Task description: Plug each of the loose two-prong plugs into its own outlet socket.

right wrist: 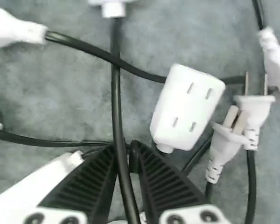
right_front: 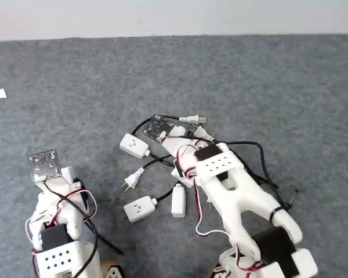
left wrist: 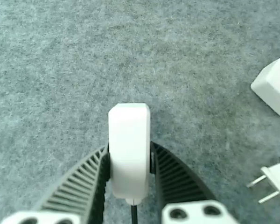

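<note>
My left gripper (left wrist: 129, 153) is shut on a white outlet socket block (left wrist: 129, 144), held upright above the grey carpet with its black cord hanging down. Off to one side lie another white socket (left wrist: 274, 88) and a loose two-prong plug (left wrist: 273, 183). My right gripper (right wrist: 122, 161) is shut on a black cord (right wrist: 115, 93). Just beyond it lie a white double socket (right wrist: 186, 109) and a white two-prong plug (right wrist: 235, 133). In the high view, the sockets (right_front: 134, 145) (right_front: 140, 208) (right_front: 178, 200) and a plug (right_front: 133, 179) lie between the arms.
Black cords cross and tangle around the right arm's wrist (right_front: 217, 163), with two more plugs (right_front: 192, 120) (right_front: 203, 134) at the far side of the pile. Small white scraps (right_front: 0, 93) lie at the far left. Open grey carpet (right_front: 267, 87) stretches beyond the pile.
</note>
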Available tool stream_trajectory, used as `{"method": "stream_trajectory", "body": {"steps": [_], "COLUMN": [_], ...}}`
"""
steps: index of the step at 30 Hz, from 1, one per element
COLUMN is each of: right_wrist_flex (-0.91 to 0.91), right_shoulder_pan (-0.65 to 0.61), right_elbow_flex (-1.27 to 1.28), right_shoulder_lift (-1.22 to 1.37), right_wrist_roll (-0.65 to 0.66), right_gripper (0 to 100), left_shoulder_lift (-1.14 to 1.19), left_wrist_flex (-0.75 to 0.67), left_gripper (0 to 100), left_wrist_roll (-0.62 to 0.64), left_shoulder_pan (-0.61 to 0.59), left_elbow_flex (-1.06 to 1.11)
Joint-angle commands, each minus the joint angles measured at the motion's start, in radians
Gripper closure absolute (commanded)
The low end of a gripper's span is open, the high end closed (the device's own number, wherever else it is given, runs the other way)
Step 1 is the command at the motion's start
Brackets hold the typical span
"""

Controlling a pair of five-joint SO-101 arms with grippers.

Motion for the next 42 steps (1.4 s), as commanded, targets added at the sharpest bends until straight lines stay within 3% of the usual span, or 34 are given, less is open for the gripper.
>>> {"method": "stream_trajectory", "body": {"steps": [1, 5, 8, 12, 21, 26, 32, 42], "right_wrist_flex": [0.101, 0.237, 0.318, 0.341, 0.179, 0.076, -0.104, -0.120], "right_shoulder_pan": [-0.065, -0.232, -0.343, -0.433, -0.582, -0.561, -0.484, -0.397], "right_elbow_flex": [-0.072, -0.074, -0.072, -0.008, 0.256, 0.279, 0.209, -0.043], "right_shoulder_lift": [-0.025, -0.084, -0.162, -0.278, -0.447, -0.375, -0.202, 0.096], "right_wrist_roll": [-0.011, -0.052, -0.058, -0.060, -0.049, -0.075, -0.198, -0.222], "right_gripper": [86.1, 59.6, 53.7, 62.3, 99.6, 98.0, 98.0, 98.0], "left_shoulder_lift": [-0.009, -0.009, -0.009, -0.009, -0.009, -0.009, -0.009, -0.009], "left_wrist_flex": [-0.026, -0.026, -0.026, -0.026, -0.026, -0.026, -0.028, -0.026], "left_gripper": [98, 98, 98, 98, 98, 98, 98, 98], "left_wrist_roll": [-0.009, -0.009, -0.009, -0.009, -0.009, -0.009, -0.009, -0.009], "left_shoulder_pan": [0.009, 0.009, 0.009, 0.009, 0.009, 0.006, 0.006, 0.006], "left_elbow_flex": [-0.015, -0.015, -0.015, -0.015, -0.016, -0.018, -0.018, -0.018]}}
